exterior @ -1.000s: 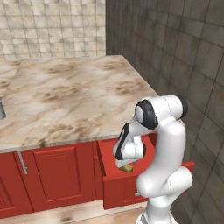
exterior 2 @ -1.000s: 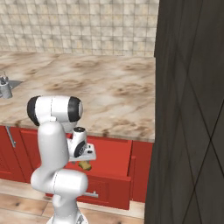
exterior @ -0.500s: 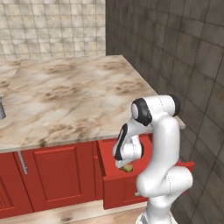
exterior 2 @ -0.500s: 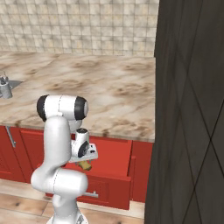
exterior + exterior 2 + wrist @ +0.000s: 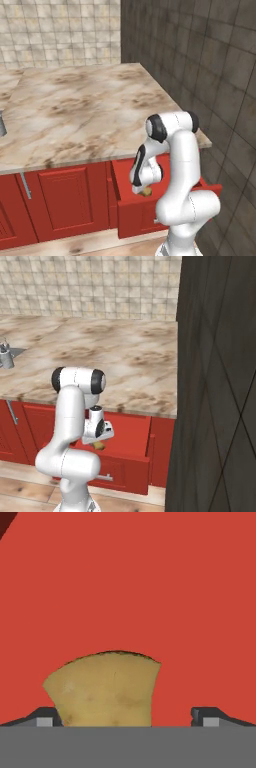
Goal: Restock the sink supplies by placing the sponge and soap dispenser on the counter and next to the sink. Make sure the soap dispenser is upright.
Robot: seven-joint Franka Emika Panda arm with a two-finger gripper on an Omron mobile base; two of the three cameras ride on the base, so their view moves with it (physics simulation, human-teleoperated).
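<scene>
The sponge (image 5: 105, 689), a small tan blocky lump with an uneven, slightly arched top, is seen lying on the red floor of an open drawer (image 5: 131, 207) below the counter's (image 5: 90, 117) front edge, near the counter's right end. In the hand view it sits between the two dark fingertips (image 5: 46, 718), closer to the left one, with a clear gap to the right one. It is judged to be light, soft and compressible, not fragile, and unlikely to slip once squeezed; a hold across its two side faces, low on the block, is judged best, since the thinner top edge may fold.

The gripper (image 5: 144, 189) is lowered into the drawer with its jaws spread wide, and nothing is grasped. The white arm (image 5: 70, 421) is bent down over the drawer front.

At the counter's left edge part of the grey sink (image 5: 2, 123) is visible, well apart from the drawer.
</scene>
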